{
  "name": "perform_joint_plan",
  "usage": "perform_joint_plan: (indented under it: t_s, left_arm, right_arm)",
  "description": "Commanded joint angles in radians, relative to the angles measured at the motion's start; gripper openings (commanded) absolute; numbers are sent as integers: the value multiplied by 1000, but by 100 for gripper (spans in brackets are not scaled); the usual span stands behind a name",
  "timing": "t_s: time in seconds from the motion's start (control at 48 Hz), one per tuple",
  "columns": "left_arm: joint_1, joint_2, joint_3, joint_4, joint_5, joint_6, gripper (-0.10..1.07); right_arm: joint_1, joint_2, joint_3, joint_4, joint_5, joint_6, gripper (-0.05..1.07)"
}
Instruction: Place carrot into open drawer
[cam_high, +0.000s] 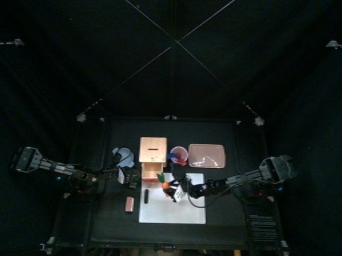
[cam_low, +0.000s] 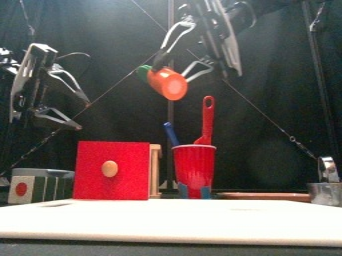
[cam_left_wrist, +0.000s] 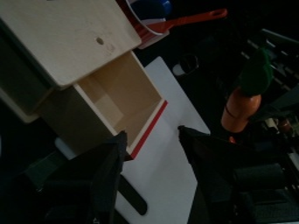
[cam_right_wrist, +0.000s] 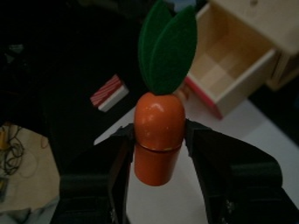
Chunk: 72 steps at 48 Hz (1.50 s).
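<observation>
An orange carrot (cam_right_wrist: 158, 131) with green leaves stands upright between the jaws of my right gripper (cam_right_wrist: 159, 144), which is shut on it. In the front view the carrot (cam_low: 167, 82) hangs high above the table, up and to the left of the red cup. The wooden box's drawer (cam_left_wrist: 111, 96) is pulled open and looks empty inside; its red front (cam_low: 111, 170) carries a round wooden knob. In the left wrist view the carrot (cam_left_wrist: 243, 101) is off to one side of the drawer. My left gripper (cam_left_wrist: 155, 157) is open and holds nothing, hovering near the drawer.
A red cup (cam_low: 194, 165) holding a red spatula and a blue utensil stands beside the box. A white board (cam_high: 181, 188) lies under the arms. Nearby are a metal sieve (cam_high: 207, 155) and a small red block (cam_right_wrist: 107, 92).
</observation>
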Motion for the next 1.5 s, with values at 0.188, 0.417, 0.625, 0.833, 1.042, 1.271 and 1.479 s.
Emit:
perform_joint_plan:
  t_s: [0.188,0.417,0.625,0.833,1.042,1.271,1.479]
  left_arm:
    - [23,-8,-8,5,-5,5,87]
    - [38,-9,-6,6,-3,5,87]
    - [40,-12,-6,6,5,5,87]
    - [44,-12,-5,6,5,5,87]
    - [48,-14,-5,6,5,5,87]
    - [49,-14,2,5,6,5,87]
    - [49,-12,2,6,6,5,87]
  right_arm:
    - [-155,61,-114,80,-64,-241,59]
    - [-215,176,-195,107,-63,-382,59]
    - [-224,224,-218,118,-63,-407,59]
    - [-218,241,-215,118,-64,-411,62]
    - [-218,256,-213,118,-63,-411,75]
    - [-216,256,-213,117,-61,-413,93]
    - [-216,250,-215,117,-34,-413,97]
